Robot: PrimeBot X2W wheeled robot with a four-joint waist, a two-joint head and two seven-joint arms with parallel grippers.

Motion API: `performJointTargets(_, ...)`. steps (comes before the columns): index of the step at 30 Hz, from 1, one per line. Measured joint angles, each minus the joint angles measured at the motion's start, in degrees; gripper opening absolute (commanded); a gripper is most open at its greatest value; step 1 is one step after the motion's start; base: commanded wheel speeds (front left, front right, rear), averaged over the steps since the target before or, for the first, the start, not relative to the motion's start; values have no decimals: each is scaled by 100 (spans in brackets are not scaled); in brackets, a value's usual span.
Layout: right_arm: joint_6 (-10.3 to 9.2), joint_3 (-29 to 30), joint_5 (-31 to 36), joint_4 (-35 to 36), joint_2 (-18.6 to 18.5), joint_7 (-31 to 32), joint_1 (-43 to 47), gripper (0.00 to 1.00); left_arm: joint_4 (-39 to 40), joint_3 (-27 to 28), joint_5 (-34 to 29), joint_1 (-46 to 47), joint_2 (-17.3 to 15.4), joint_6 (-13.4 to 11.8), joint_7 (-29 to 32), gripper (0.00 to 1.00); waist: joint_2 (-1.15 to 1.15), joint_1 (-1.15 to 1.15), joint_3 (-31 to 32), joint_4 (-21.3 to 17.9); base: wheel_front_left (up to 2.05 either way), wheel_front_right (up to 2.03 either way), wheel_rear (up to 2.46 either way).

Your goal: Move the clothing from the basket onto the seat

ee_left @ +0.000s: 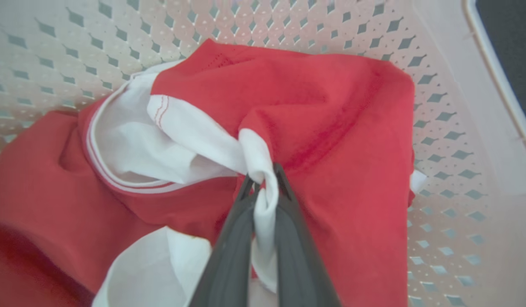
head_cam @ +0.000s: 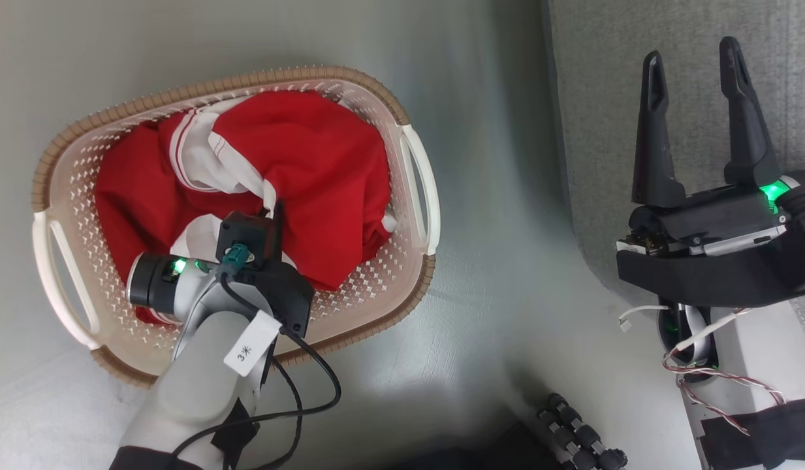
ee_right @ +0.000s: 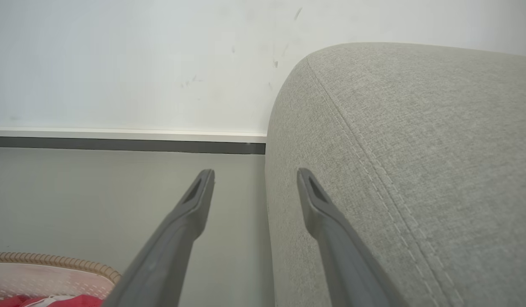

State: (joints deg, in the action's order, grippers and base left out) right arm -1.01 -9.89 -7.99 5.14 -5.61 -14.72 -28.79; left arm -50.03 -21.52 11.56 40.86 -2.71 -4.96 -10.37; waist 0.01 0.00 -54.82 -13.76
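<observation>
The clothing [head_cam: 311, 156], red with white panels and stripe trim, lies heaped in the cream basket [head_cam: 415, 170] with a brown rim on the floor. My left gripper [head_cam: 275, 212] reaches down into the heap. Seen from the left wrist, my left gripper [ee_left: 263, 177] is shut on a twisted white fold of the clothing [ee_left: 322, 115], which runs down between the two fingers. My right gripper [head_cam: 696, 62] hangs open and empty over the edge of the grey seat [head_cam: 637, 39]. The right wrist view shows the right gripper [ee_right: 255, 177] beside the seat [ee_right: 416, 149], with the basket's rim [ee_right: 53, 260] at lower left.
Grey floor [head_cam: 506, 281] separates the basket from the seat. A white wall with a dark baseboard [ee_right: 117, 145] stands behind. My base with loose wires [head_cam: 715, 365] sits at the lower right, and a dark ribbed part [head_cam: 575, 431] shows at the bottom edge.
</observation>
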Motion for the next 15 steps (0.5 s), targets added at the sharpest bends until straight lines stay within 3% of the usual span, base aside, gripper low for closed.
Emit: performJointTargets(15,53,67,5,-855,65,0,-22,100,312,-569,532,98,1,405,-356,0,-1,0,783,119,0,0,0)
